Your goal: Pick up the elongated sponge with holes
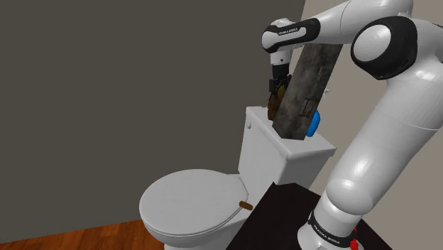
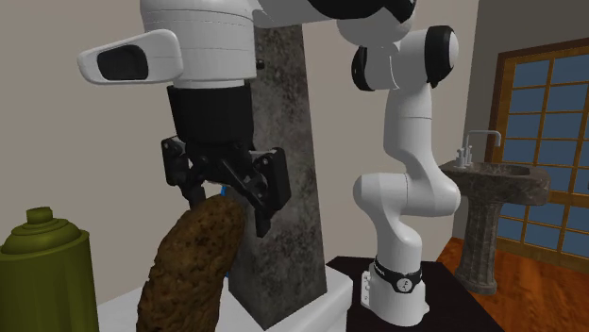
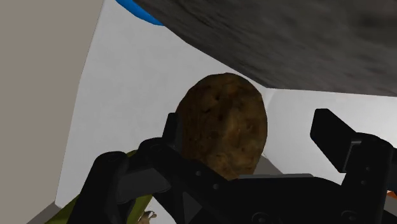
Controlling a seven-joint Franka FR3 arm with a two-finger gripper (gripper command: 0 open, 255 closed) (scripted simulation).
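Note:
The elongated sponge (image 2: 189, 269) is brown and pitted with small holes. It stands on end on the white toilet tank lid (image 1: 298, 149), close against a tall dark stone slab (image 1: 305, 82). My black gripper (image 2: 225, 203) hangs open right over the sponge's upper end. In the wrist view the sponge (image 3: 219, 124) sits between the spread fingers of the gripper (image 3: 254, 137), nearer one finger (image 3: 170, 130) than the other (image 3: 337, 137), and is not clasped. From the shoulder view the gripper (image 1: 275, 91) hides most of the sponge (image 1: 272, 108).
An olive spray can (image 2: 47, 259) stands beside the sponge. A blue object (image 1: 313, 124) lies behind the slab on the tank. Below are the closed toilet lid (image 1: 192, 202) and a small brown piece (image 1: 245, 206). A pedestal sink (image 2: 491, 179) stands far off by a window.

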